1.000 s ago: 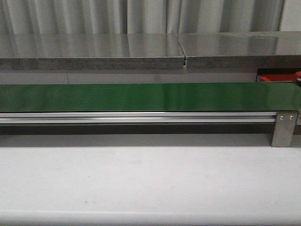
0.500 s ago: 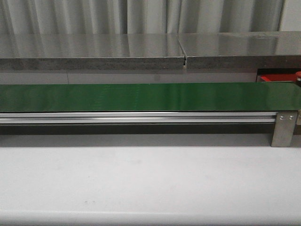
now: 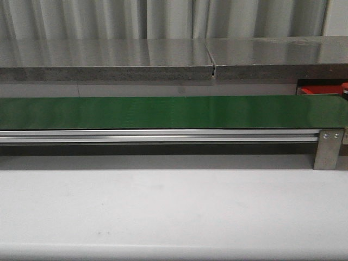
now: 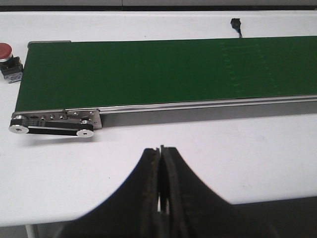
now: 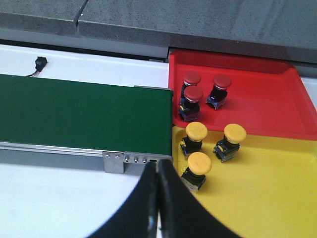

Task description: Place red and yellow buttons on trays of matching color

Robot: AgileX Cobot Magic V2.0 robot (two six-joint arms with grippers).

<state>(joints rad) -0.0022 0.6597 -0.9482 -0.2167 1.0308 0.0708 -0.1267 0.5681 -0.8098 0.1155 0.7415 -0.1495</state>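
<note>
Only right claw moved, red tray (image 5: 257, 99) w/ 3 red buttons (image 5: 192, 78), yellow tray (image 5: 267, 188) w/ 3 yellow buttons (image 5: 196, 132), both claws together.

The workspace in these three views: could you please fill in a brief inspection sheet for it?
Surface: white table, green belt bare.
Job's things: red tray holds three red buttons; yellow tray holds three yellow buttons; one more red button on the table at the belt's end.
Clutter: nothing seen.
Grippers: left gripper shut, empty; right gripper shut, empty.
Cables: black plug behind the belt.
Surroundings: grey shelf, curtain.
</note>
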